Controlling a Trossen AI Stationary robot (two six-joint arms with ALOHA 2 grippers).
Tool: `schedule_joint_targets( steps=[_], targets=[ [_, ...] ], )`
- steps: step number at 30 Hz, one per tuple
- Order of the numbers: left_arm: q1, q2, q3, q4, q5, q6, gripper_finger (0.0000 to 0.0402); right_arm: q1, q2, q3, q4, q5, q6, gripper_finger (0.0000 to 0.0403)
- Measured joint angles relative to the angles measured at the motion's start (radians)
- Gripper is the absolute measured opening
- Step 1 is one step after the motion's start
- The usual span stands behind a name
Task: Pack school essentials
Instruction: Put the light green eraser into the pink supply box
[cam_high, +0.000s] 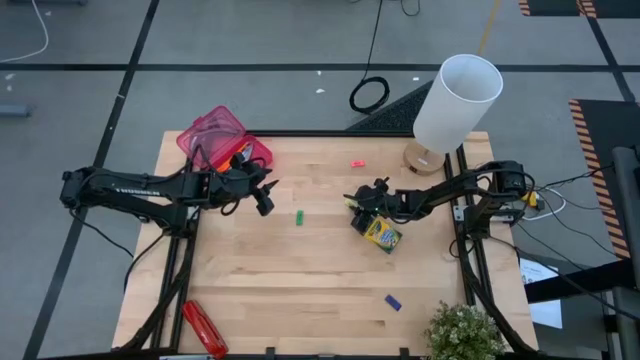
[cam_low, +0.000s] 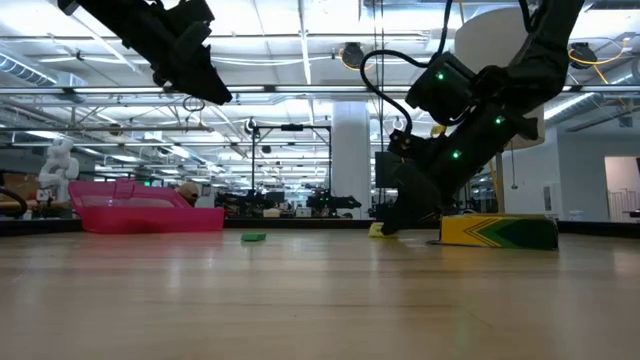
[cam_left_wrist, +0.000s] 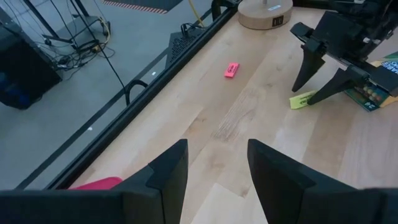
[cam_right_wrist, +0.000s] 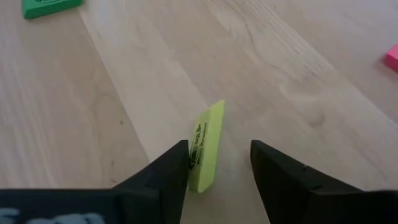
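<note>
Yellow is the colour that matters at this moment: a small yellow eraser (cam_high: 357, 209) lies on the table (cam_high: 300, 290) from above, just at the tips of the right pincer (cam_high: 359, 202), with the green-yellow crayon box (cam_high: 381, 235) touching or nearly touching the same arm on its near side. The left pincer (cam_high: 264, 198) hangs beside the pink bin (cam_high: 222, 135), probably because that is where the essentials get packed. A green eraser (cam_high: 298, 216) sits between the two arms, a pink eraser (cam_high: 357, 163) lies farther back near the lamp base, and a blue one (cam_high: 393, 302) lies well apart toward the front edge.

From table height, the right pincer (cam_low: 388, 222) reaches down to the wood right at the yellow eraser (cam_low: 377, 229), with the crayon box (cam_low: 498, 231) flat beside it; the left pincer (cam_low: 205, 85) is raised well clear of the surface, near the pink bin (cam_low: 145, 212).

From the left wrist, that pincer's fingers (cam_left_wrist: 169, 171) are spread and hold nothing; across the table, the right arm's tips straddle the yellow eraser (cam_left_wrist: 302, 99).

From the right wrist, the fingers (cam_right_wrist: 169, 172) are spread with the yellow eraser (cam_right_wrist: 205, 146) between them, leaning against one finger and not yet pinched. It stands on its thin edge, long axis running forward away from the wrist, so the broad faces meet the pads, which I judge suits a squeeze.
</note>
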Motion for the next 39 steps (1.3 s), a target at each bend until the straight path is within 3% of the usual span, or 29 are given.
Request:
schedule_joint_targets(
  steps=[6,18,39],
  targets=[
    [0.0,0.0,0.0,0.0,0.0,0.011,0.017,0.0,0.0,0.0,0.0,-0.017,-0.025,0.0162],
    [0.0,0.0,0.0,0.005,0.0,0.012,0.017,0.0,-0.002,0.002,-0.02,-0.019,-0.048,0.0063],
    [0.0,0.0,0.0,0.007,0.0,0.011,0.017,0.001,-0.002,0.0,0.02,-0.031,-0.099,0.0074]
  ],
)
